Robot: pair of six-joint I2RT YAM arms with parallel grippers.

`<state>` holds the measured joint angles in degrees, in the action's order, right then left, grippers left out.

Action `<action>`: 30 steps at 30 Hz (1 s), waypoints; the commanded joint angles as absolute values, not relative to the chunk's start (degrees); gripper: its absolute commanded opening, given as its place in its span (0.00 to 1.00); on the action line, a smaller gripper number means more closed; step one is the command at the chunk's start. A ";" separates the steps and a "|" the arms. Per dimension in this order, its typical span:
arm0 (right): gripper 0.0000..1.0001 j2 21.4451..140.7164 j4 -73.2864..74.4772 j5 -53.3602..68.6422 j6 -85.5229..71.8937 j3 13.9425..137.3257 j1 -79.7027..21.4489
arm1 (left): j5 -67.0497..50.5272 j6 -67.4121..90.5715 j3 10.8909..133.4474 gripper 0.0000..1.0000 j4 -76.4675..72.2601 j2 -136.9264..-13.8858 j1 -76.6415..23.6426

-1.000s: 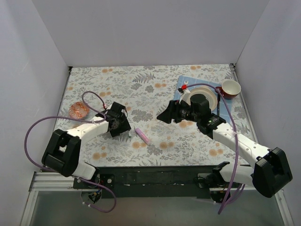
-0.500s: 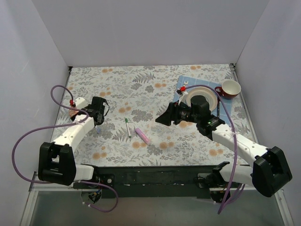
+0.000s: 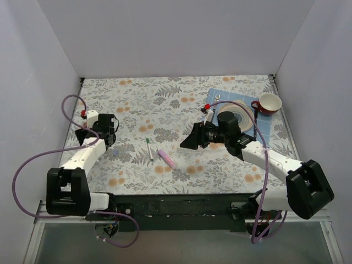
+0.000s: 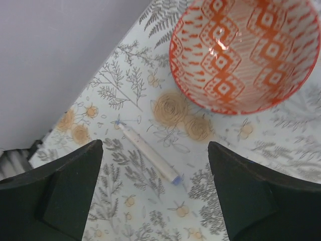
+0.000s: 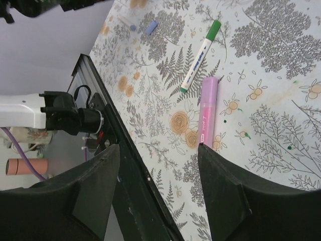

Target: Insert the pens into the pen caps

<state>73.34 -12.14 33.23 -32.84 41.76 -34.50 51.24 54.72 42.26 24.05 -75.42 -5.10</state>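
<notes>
From above, shows left gripper (image 3: 105, 132) at far left, right gripper (image 3: 188, 141) mid-table, green-capped white pen (image 3: 149, 148) and pink pen (image 3: 167, 158) lying close together between them. From left wrist, shows jaws spread wide, empty, above thin whitish pen (image 4: 149, 155) near orange-patterned bowl (image 4: 246, 50). From right wrist, shows jaws wide, holding nothing, both pens flat on table (image 5: 281, 30), small blue cap (image 5: 152, 27) farther left.

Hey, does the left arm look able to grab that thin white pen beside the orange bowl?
Probably yes: the left pincer is open right over the pen, nothing covers it, and the bowl sits apart.
</notes>
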 commanded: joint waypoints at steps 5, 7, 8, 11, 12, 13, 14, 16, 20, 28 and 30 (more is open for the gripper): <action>0.68 74.80 -9.41 36.04 -33.05 46.40 -34.45 | 32.33 90.75 47.01 0.75 28.54 -63.97 4.75; 0.68 74.18 -6.26 33.50 -31.04 48.86 -34.45 | 36.01 102.62 50.34 0.70 39.12 -67.57 4.83; 0.68 74.09 -3.63 32.62 -30.50 51.22 -34.45 | 36.99 107.44 53.15 0.70 44.59 -72.98 5.10; 0.69 73.48 -0.28 29.80 -29.53 54.56 -34.45 | 35.60 122.76 61.25 0.70 59.75 -80.31 9.13; 0.69 73.22 -0.09 29.62 -29.53 55.01 -34.45 | 34.03 123.74 61.09 0.71 60.03 -82.25 10.27; 0.69 72.95 -0.09 29.10 -29.53 55.45 -34.45 | 32.10 123.66 60.13 0.71 58.29 -82.53 13.50; 0.69 72.78 -0.09 28.92 -29.79 55.63 -34.45 | 27.73 123.58 59.07 0.68 56.88 -82.36 15.28; 0.69 71.99 1.67 27.96 -30.14 55.55 -34.54 | 24.80 122.79 55.39 0.65 52.33 -80.87 19.14; 0.69 71.37 2.11 27.25 -30.41 55.20 -34.54 | 22.50 121.55 52.73 0.63 47.11 -81.12 20.56; 0.69 71.72 2.11 27.69 -30.67 55.55 -34.45 | 21.27 122.26 52.73 0.58 45.88 -89.03 22.06; 0.69 71.37 2.11 27.51 -30.50 55.46 -34.54 | 21.79 122.34 52.65 0.57 45.44 -90.26 22.06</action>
<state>72.47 2.83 28.18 -31.20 53.80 -34.52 21.80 113.56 52.71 47.07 -89.49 21.58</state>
